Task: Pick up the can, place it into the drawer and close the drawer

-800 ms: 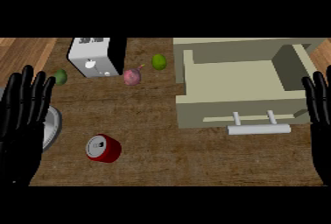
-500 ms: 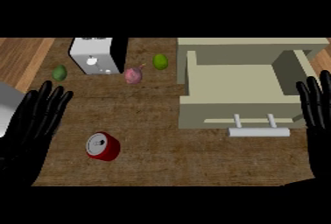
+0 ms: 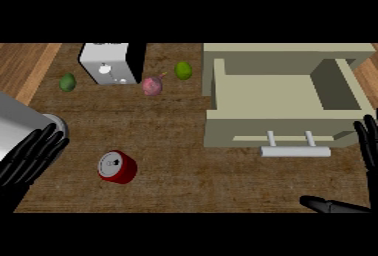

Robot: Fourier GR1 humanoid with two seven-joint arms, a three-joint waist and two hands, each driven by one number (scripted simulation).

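Note:
A red can (image 3: 117,167) stands upright on the brown counter, left of centre, its silver top facing up. The beige drawer (image 3: 280,97) stands pulled open at the right, nothing inside, with a pale bar handle (image 3: 294,150) at its front. My left hand (image 3: 29,157) comes in from the lower left with straight fingers, a short way left of the can and apart from it. My right hand (image 3: 367,150) shows at the right edge, open, beside the drawer's front corner; its thumb (image 3: 332,205) sticks out low at the right.
A white toaster (image 3: 109,64) stands at the back left. A green fruit (image 3: 68,82) lies to its left, a pink fruit (image 3: 153,85) and a green lime (image 3: 183,70) to its right. A grey round object (image 3: 26,117) sits at the left edge.
My left hand has dropped lower and tilted, its fingers now pointing up and to the right. The right hand has slid outward to the right edge. The can and drawer have not moved.

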